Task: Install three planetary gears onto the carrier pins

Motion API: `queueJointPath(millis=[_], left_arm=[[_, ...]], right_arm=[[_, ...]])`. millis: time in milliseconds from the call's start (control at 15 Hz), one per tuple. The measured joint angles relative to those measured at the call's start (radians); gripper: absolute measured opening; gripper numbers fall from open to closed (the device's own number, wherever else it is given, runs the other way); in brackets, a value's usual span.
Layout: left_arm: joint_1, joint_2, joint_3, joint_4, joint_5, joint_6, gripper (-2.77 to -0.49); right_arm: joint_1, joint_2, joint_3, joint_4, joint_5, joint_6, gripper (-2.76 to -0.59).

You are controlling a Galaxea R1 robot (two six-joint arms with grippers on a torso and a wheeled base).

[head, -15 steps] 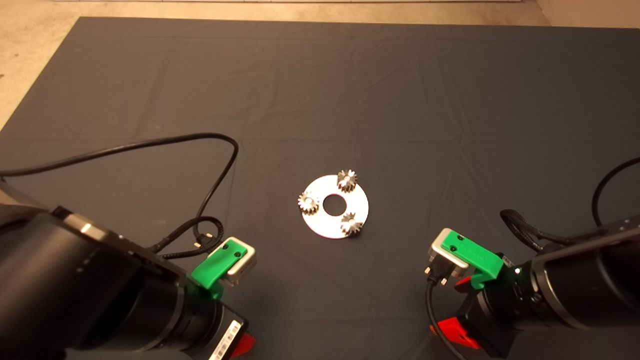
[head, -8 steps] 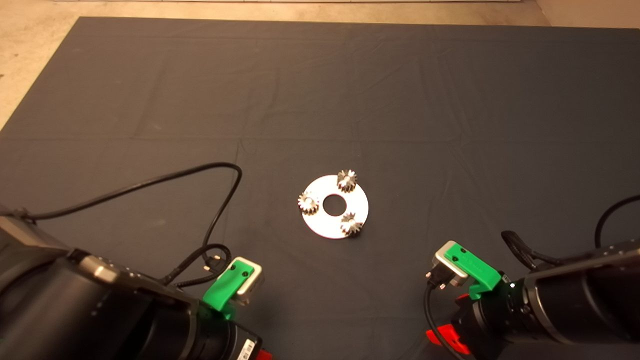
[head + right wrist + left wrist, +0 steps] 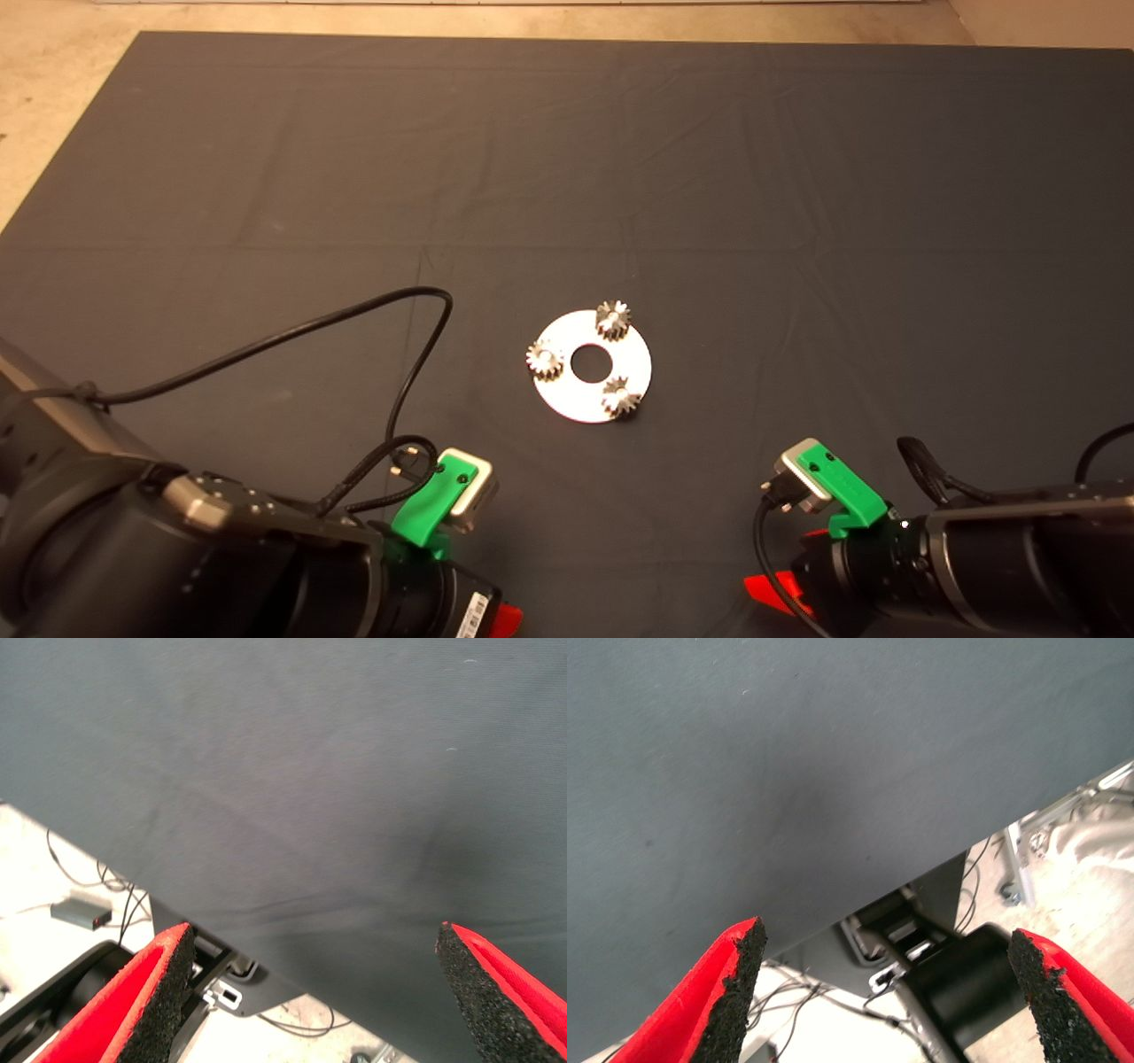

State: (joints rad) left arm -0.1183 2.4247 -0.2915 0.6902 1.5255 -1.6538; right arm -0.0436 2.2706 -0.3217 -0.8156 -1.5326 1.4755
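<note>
A shiny silver round plate [image 3: 592, 399] with a large central hole lies at the mat's middle. Three small toothed gears sit on it, one at the far side [image 3: 613, 319], one at the left [image 3: 545, 360], one at the near right [image 3: 620, 396], each with a silvery pin end showing in its hole. My left gripper [image 3: 899, 992] is open and empty over the mat's near edge, at the head view's lower left. My right gripper [image 3: 323, 992] is open and empty at the lower right. Both are well away from the plate.
The dark mat [image 3: 567, 177] covers the table. A black cable [image 3: 292, 332] loops over the mat from the left arm. Past the mat's near edge, the wrist views show the floor with cables and a metal frame [image 3: 1028, 859].
Both arms have lowered a little at the near edge, away from the plate. The left arm's cable loop has shifted right. The plate and gears have not moved.
</note>
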Motion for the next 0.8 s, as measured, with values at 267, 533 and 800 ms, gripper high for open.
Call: queueJointPath(millis=[267,533,800], left_arm=[[0.084,0.0,0.0,0.094,0.001,-0.006,-1.35],[0.191,0.001,0.0,0.187,0.001,-0.007,-1.35],[0.243,-0.001,0.0,0.263,0.001,-0.007,-1.35]], right_arm=[[-0.01,-0.02,0.0,-0.034,0.003,0.0,-1.33],[-0.04,-0.041,0.0,-0.047,-0.001,0.0,-1.33],[-0.092,-0.042,0.0,-0.074,-0.001,0.0,-1.33]])
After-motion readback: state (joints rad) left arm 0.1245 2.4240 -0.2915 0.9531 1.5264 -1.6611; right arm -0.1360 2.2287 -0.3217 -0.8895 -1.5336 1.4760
